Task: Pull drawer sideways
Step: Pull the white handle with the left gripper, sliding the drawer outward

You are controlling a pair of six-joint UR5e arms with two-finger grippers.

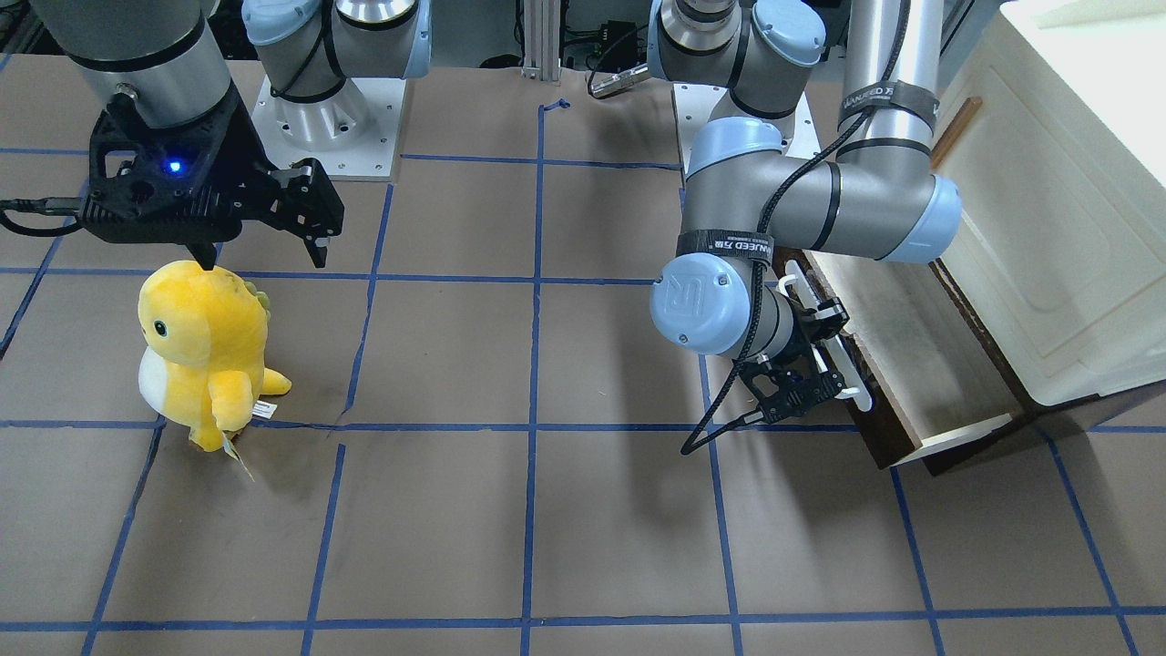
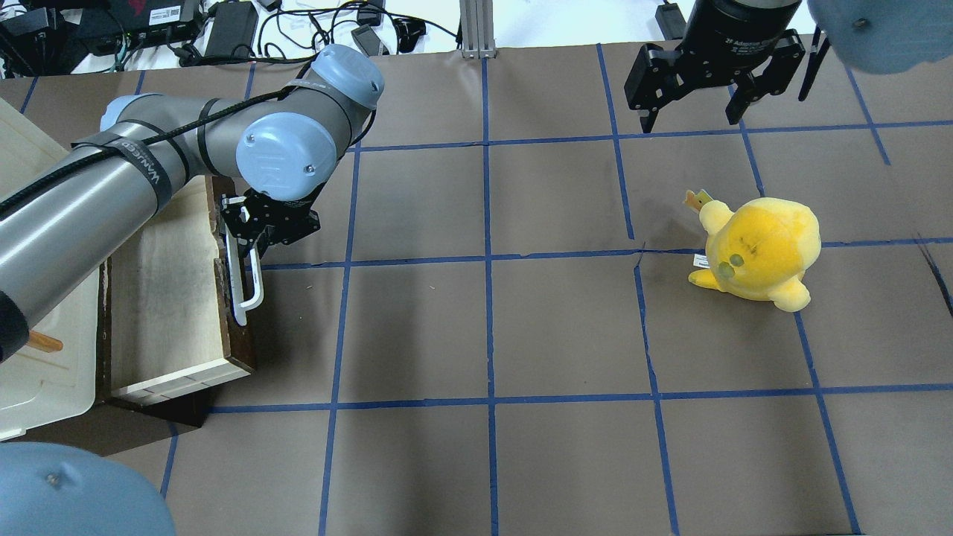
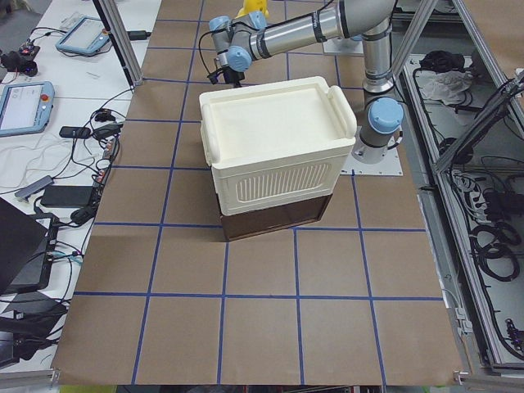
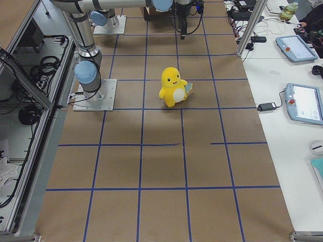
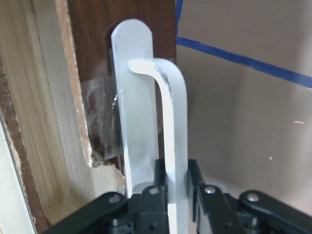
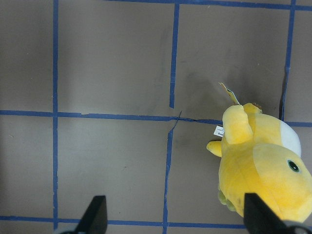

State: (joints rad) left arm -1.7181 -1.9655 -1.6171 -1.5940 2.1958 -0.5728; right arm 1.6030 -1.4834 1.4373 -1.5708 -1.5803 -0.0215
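Note:
The dark brown drawer point(image 2: 167, 298) stands pulled out of the cream cabinet point(image 2: 37, 372), with its pale wood inside showing. It also shows in the front view point(image 1: 920, 364). Its white bar handle point(image 2: 252, 286) runs along the front. My left gripper point(image 2: 257, 238) is shut on this handle near its middle. In the left wrist view the handle point(image 5: 170, 122) passes between the black fingers point(image 5: 158, 178) of the gripper point(image 5: 175, 190). My right gripper point(image 2: 692, 112) is open and empty, high above the table and far from the drawer.
A yellow plush toy point(image 2: 759, 253) stands on the brown table on my right side, just below the right gripper point(image 1: 264, 260). It also shows in the right wrist view point(image 6: 263, 165). The cabinet point(image 1: 1066, 228) sits at the table's left end. Blue tape lines grid the table.

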